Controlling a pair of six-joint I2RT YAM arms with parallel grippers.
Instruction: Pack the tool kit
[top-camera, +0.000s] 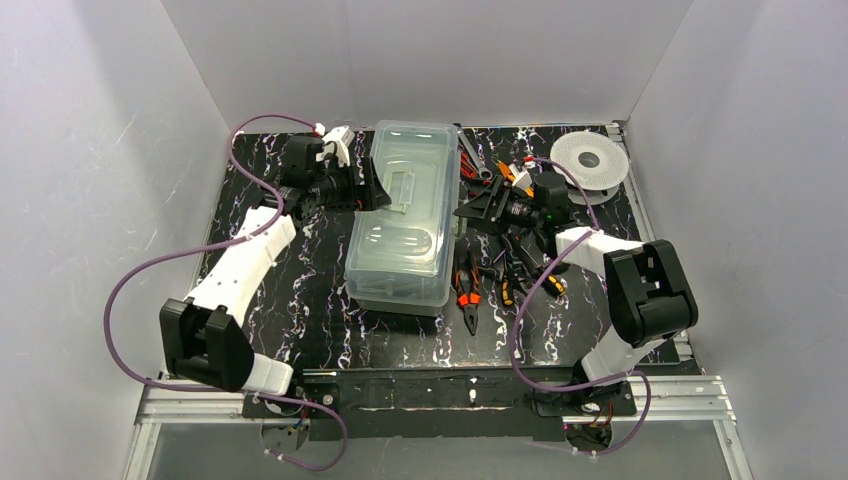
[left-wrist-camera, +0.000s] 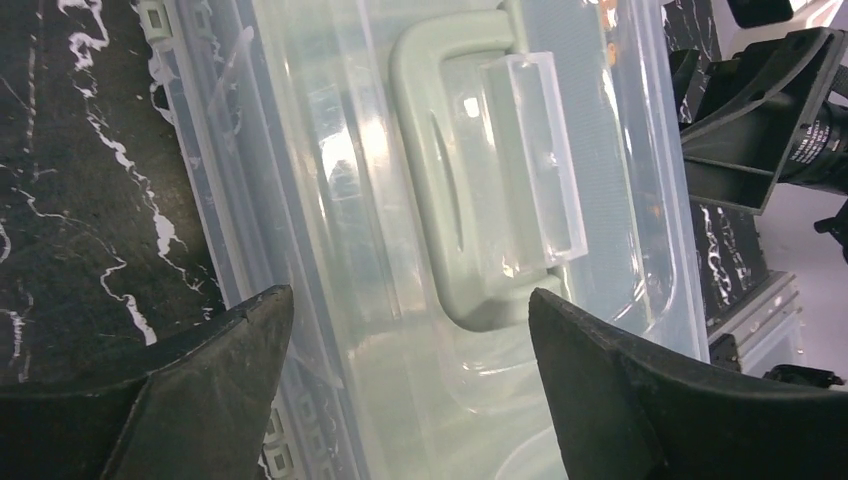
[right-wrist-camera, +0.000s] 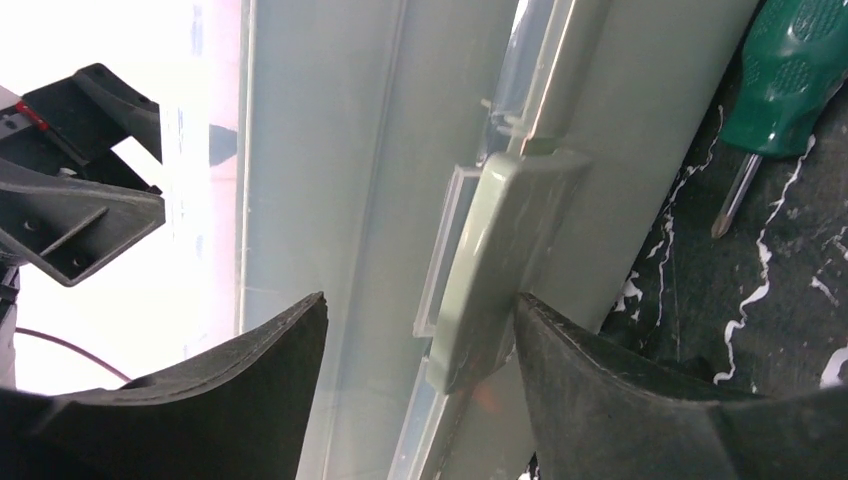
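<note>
Beside the clear box (top-camera: 400, 215), left fingers (left-wrist-camera: 200, 390) and right fingers (right-wrist-camera: 220, 400), both spread.

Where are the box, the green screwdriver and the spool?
box (top-camera: 402, 215): top external view, middle of its lid.
screwdriver (right-wrist-camera: 800, 60): right wrist view, on its green handle.
spool (top-camera: 572, 158): top external view, on its white top face.

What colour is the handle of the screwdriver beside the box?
The screwdriver handle is green, clearest in the right wrist view.
</note>
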